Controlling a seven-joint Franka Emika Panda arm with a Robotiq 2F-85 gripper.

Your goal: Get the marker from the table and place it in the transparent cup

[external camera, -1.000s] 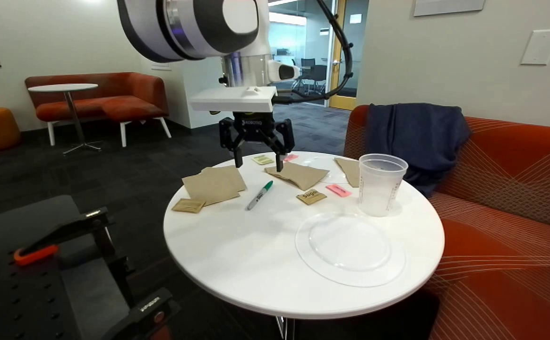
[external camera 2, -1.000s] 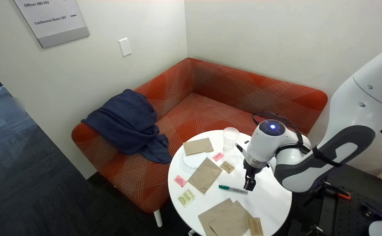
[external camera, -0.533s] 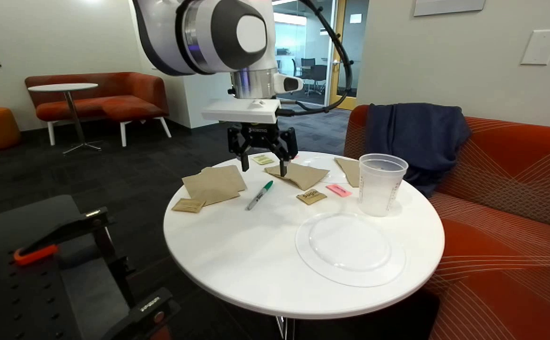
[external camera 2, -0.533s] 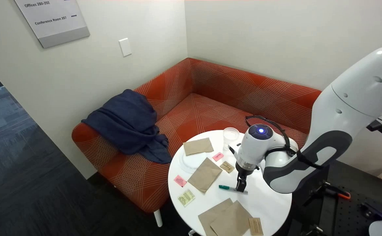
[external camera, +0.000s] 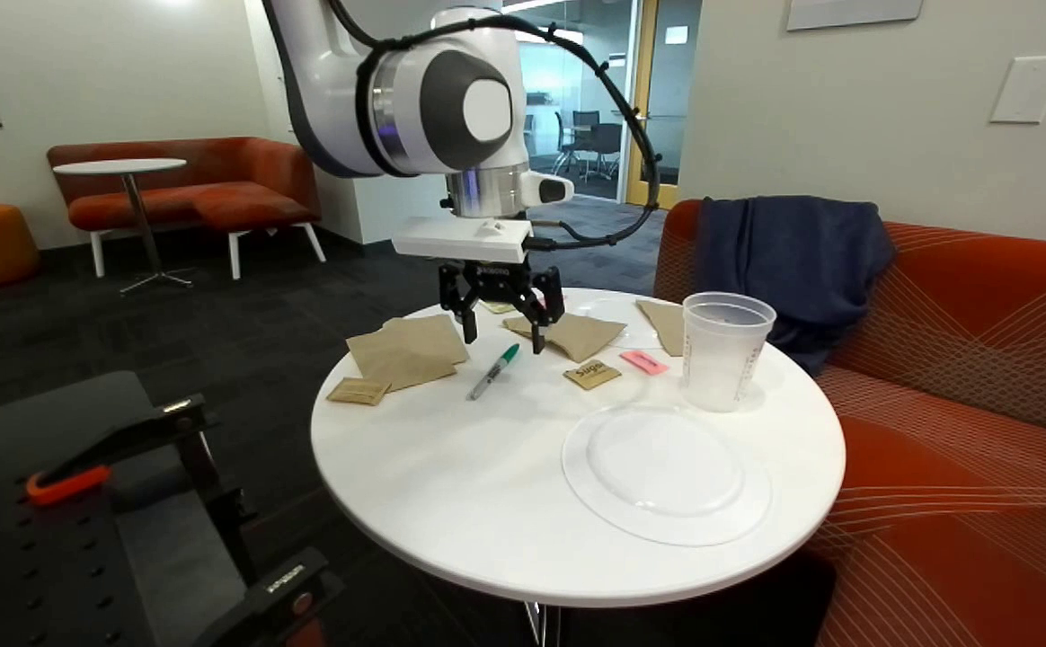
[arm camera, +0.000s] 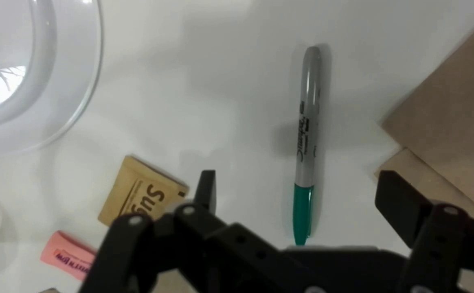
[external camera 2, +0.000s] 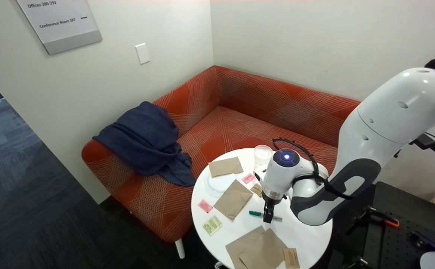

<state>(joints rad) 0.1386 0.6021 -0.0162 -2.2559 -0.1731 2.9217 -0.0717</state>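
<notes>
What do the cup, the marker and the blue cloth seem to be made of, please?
The cup looks like smooth, translucent plastic: its wall is hazy but see-through.
The marker is probably hard plastic with a light sheen, as a bright streak runs along its grey barrel.
The blue cloth appears to be soft, matte fabric, draped over the couch in loose folds; fibre unclear.

Three downward views, same table (external camera: 451,503)

plastic cup (external camera: 722,364), glossy marker (arm camera: 307,142), smooth table (external camera: 451,503)
</notes>
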